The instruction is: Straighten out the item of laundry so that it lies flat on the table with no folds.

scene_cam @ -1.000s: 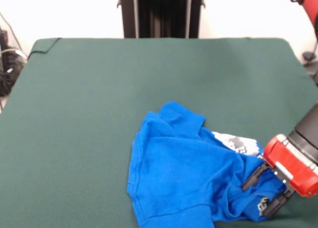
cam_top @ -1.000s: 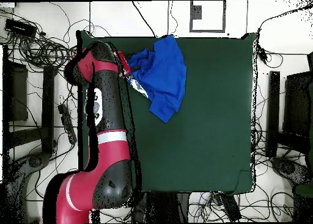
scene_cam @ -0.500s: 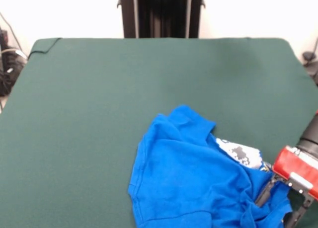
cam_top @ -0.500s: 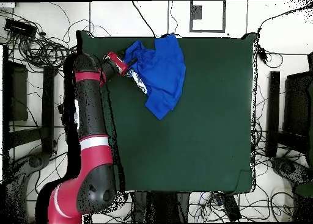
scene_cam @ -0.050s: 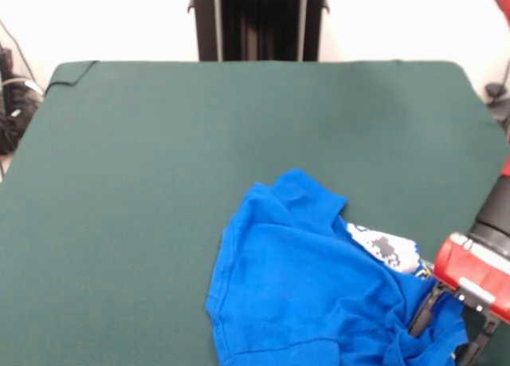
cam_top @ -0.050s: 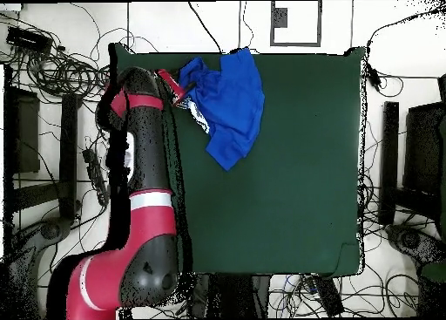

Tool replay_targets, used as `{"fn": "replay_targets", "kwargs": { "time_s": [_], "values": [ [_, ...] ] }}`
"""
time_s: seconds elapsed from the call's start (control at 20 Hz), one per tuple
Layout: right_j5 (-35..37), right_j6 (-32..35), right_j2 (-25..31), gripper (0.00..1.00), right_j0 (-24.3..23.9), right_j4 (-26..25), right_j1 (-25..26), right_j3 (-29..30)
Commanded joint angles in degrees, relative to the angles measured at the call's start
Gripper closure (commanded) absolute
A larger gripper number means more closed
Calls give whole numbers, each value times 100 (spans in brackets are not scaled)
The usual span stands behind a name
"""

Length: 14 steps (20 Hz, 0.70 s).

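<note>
1. I see the shirt [scene_cam @ -0.050s: 307, 290] lying bunched and creased near the front edge of the bench [scene_cam @ -0.050s: 159, 143], toward the right in the front view; its lower part runs off the bottom of that picture.
2. Mostly plain blue cloth faces up. A patch of the white-grey print [scene_cam @ -0.050s: 386, 248] shows between folds on the shirt's right side in the front view.
3. From overhead, the shirt [cam_top @ -0.050s: 228, 103] sits in the top-left part of the bench [cam_top @ -0.050s: 287, 203], touching or lapping its top edge, with one pointed corner reaching toward the middle.
4. The gripper [scene_cam @ -0.050s: 450, 330] is at the shirt's crumpled right end in the front view, its dark fingers [scene_cam @ -0.050s: 422, 312] set either side of a fold of blue cloth. They are not pinching it, merely straddling it.
5. Overhead, the gripper [cam_top @ -0.050s: 180, 94] meets the shirt's left end, and the red and black arm [cam_top @ -0.050s: 144, 186] runs up along the bench's left side.
6. Cables [cam_top @ -0.050s: 52, 68] litter the floor around the bench.
</note>
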Motion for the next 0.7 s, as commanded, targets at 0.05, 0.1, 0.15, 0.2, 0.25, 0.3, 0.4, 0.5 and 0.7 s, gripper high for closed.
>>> {"fn": "replay_targets", "kwargs": {
  "time_s": [0.05,0.1,0.15,0.2,0.25,0.3,0.4,0.5,0.7],
  "values": [
    [-1209,-1865,2748,0,-477,1793,519,1596],
    [-994,-2005,2968,0,-580,1999,493,1696],
    [-638,-2319,3281,0,-741,2302,482,1814],
    [-283,-2634,3593,0,-902,2604,471,1932],
    [-79,-3096,3864,0,-1052,2813,470,2044],
    [-14,-3438,4067,0,-1160,2957,479,2134],
    [177,-3917,4275,0,-1271,3149,480,2229],
    [551,-4127,4458,0,-1367,3412,500,2290],
    [1685,-4023,4597,0,-1392,3939,638,2130]
  ]
}}
